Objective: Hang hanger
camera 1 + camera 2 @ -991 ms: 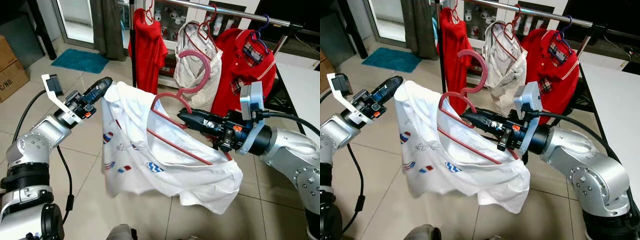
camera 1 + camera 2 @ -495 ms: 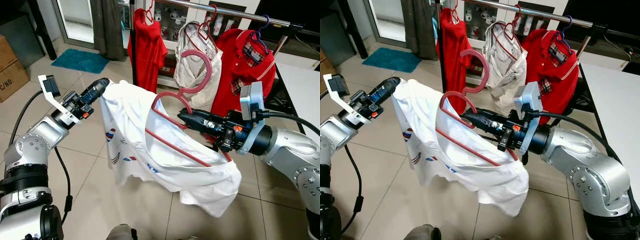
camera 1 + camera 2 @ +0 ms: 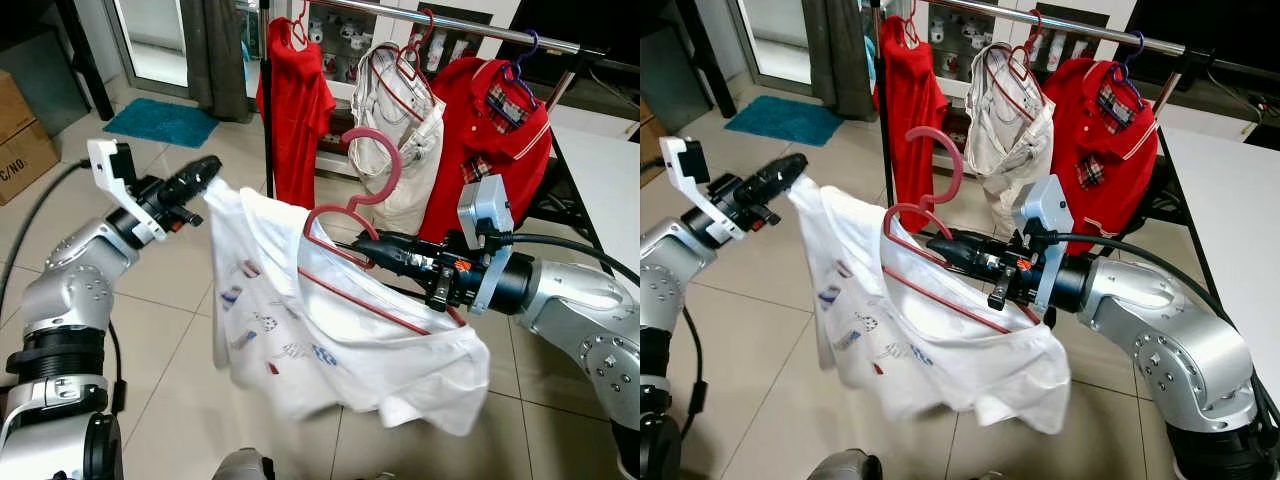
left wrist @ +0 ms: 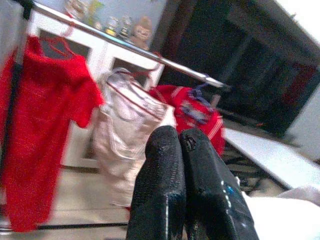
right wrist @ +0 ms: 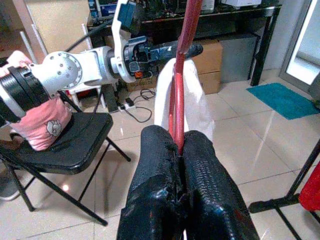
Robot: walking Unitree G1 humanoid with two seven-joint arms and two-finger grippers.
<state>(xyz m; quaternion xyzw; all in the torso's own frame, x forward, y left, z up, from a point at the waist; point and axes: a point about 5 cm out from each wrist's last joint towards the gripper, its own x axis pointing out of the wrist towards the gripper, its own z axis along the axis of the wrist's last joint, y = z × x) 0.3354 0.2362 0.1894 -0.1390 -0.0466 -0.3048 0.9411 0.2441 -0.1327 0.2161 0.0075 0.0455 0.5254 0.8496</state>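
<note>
Right gripper (image 3: pixel 362 244) is clamped on the curvy pink plastic hanger (image 3: pixel 372 190), held out in front of the metal clothes rail (image 3: pixel 470 25); left gripper (image 3: pixel 208 165) pinches the white printed shirt (image 3: pixel 330 340) draped over it.

- Head pair: you're looking forward and down from the head; both eyes are sharing the clothes rail (image 3: pixel 450 25) and tiled floor (image 3: pixel 170 330).
- Left wrist: you're sighting closely along the left gripper (image 4: pixel 186 145), facing the rail.
- Right wrist: you're sighting closely along the right gripper (image 5: pixel 179 145), facing a black folding chair (image 5: pixel 65 150).
</note>
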